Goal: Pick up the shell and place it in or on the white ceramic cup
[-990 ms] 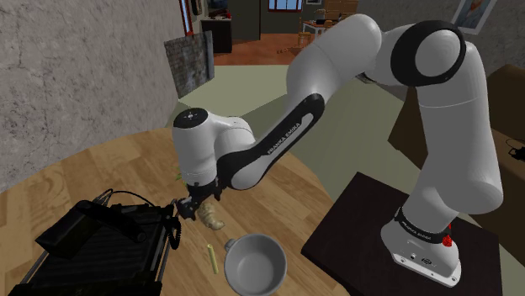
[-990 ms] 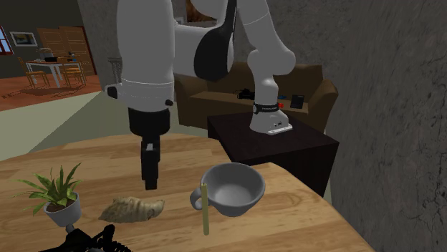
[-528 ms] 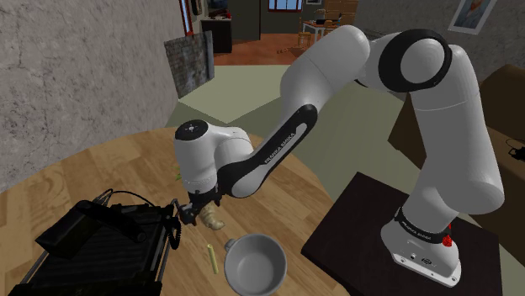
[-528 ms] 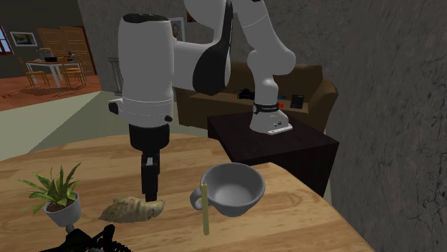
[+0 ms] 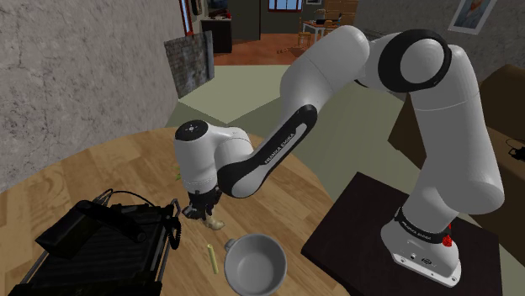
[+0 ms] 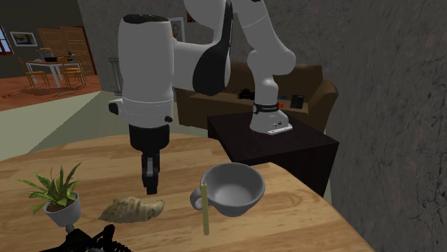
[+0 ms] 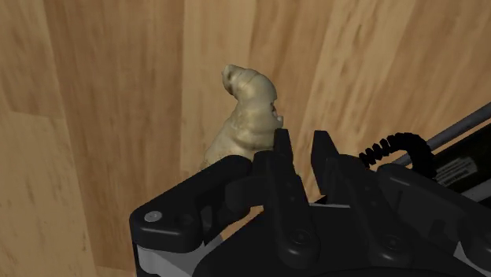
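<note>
Shell (image 6: pixel 132 209), beige, knobbly and spiral, lies on its side on the round wooden table (image 6: pixel 308 218). In the second exterior view we see it between a small green plant in a white pot (image 6: pixel 54 195) on that view's left and a pale grey round cup with a handle (image 6: pixel 233 187) on its right, apart from both.

All-black two-finger gripper (image 6: pixel 150 189) points straight down on the white arm, its tips just over the cup-ward end of the shell. We cannot tell from here whether they touch it.

Wrist view: fingers (image 7: pixel 283 151) stand close together with a narrow slit of wood grain between them and nothing clasped. The shell (image 7: pixel 244 110) sits beyond and to one side of the tips, outside the slit.

Shoulder view: gripper (image 5: pixel 202 207) hangs just beside the shell (image 5: pixel 214 222), and the cup (image 5: pixel 254 262) stands upright nearby. A thin yellow stick (image 5: pixel 212 256) lies by the cup's handle. A black boxy device with a coiled cable (image 5: pixel 92 240) sits on the table on that view's left.
</note>
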Available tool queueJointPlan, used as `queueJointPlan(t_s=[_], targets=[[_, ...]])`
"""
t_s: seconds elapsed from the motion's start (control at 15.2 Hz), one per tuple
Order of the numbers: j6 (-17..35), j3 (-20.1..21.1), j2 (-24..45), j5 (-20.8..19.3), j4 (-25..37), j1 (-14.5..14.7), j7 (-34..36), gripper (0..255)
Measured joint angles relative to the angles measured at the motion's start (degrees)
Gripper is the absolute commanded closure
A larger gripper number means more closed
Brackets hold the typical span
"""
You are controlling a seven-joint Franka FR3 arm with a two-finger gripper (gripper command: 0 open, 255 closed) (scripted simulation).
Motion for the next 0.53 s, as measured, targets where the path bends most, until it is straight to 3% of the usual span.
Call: queueJointPlan(t_s=[0.4,0.46,0.53], targets=[[0.0,0.0,0.0,0.0,0.0,0.0,0.0,255],[0.0,0.0,0.0,0.0,0.0,0.0,0.0,0],[0.0,0.0,0.0,0.0,0.0,0.0,0.0,0]])
